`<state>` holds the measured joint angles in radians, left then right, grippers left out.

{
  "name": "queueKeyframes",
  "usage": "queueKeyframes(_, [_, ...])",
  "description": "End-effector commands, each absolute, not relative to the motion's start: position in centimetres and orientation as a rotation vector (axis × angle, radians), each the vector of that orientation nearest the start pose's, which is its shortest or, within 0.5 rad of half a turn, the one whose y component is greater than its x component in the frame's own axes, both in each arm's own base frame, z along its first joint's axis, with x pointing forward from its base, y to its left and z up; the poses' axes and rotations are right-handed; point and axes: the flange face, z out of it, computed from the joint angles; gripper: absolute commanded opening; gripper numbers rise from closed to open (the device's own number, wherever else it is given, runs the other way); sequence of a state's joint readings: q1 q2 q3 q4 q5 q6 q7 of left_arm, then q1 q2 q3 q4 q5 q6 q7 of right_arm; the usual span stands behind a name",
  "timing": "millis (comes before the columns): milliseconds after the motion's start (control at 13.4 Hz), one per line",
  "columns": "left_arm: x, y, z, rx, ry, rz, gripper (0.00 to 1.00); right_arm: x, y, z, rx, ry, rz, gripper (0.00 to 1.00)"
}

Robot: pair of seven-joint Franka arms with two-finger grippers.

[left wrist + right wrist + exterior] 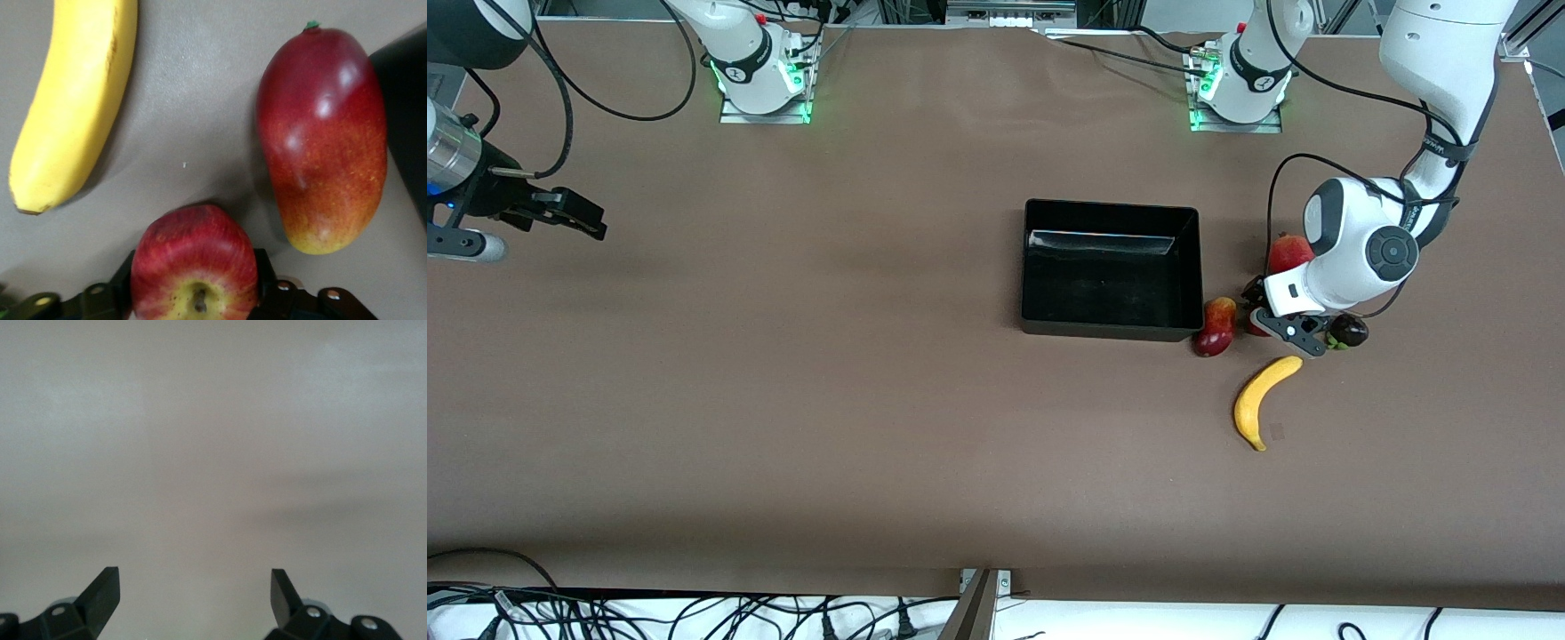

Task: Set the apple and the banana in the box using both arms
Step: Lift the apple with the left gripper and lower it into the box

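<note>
Nearest to the front camera lies the banana [1266,399], flat on the brown worktop [783,400], toward the left arm's end and untouched. A little farther from the camera you have the left tool [1282,318], low among the group of fruits. In the left wrist view the apple [194,262] sits between its two black fingers [115,293], which stand at both sides of the fruit. They look touching or nearly so; I cannot say that the grip is already firm. So I judge the step in hand is the grasp of the apple.

Beside the apple lies a long red-orange mango [1216,325], just beside the corner of the box [1110,331]. A dark small fruit [1348,331] and a round red fruit [1288,252] are also close to the left arm.

For the next move, you should make sure the fingers hold the apple well, then lift straight up, because the mango and the banana are near and a sideways move could push them. After this, carry the apple over the box, which is empty and open.

The right tool [560,212] waits over bare worktop at the right arm's end, well apart from everything, with its fingers wide and holding nothing. It has to come a long way for the banana.

The worktop is a plain brown cover. Along its edges you see cables, and green lights at both arm bases.
</note>
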<state>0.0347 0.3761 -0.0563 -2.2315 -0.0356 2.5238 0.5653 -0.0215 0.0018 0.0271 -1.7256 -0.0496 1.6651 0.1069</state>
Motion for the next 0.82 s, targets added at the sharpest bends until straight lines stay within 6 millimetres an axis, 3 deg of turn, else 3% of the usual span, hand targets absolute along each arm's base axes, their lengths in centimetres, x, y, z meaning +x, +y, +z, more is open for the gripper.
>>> queueKeyframes(0, [54.4,-1.4,23.4,-3.057,0.901,0.027,0.0,55.7,0.0,56.5,-3.175,0.15,0.107,1.0])
queueKeyframes(149, [54.6,-2.2,29.0,-3.048,0.897,-0.028,0.0,55.9,0.2,56.9,-3.177,0.145,0.089,1.0])
queueKeyframes(298, [54.2,-6.8,34.7,-3.035,0.943,-0.084,0.0,55.8,0.2,56.7,-3.174,0.144,0.114,1.0])
queueKeyframes(372, [54.0,-10.1,36.8,-3.045,0.917,-0.099,0.0,55.7,0.3,56.8,-3.174,0.151,0.118,1.0])
queueKeyframes(521, [52.6,-16.8,38.2,-3.094,0.793,-0.107,0.0,55.7,0.5,56.8,-3.174,0.139,0.118,1.0])
queueKeyframes(745, [50.2,-27.9,36.2,-3.209,0.522,-0.035,0.0,55.7,0.6,56.8,-3.174,0.134,0.118,1.0])
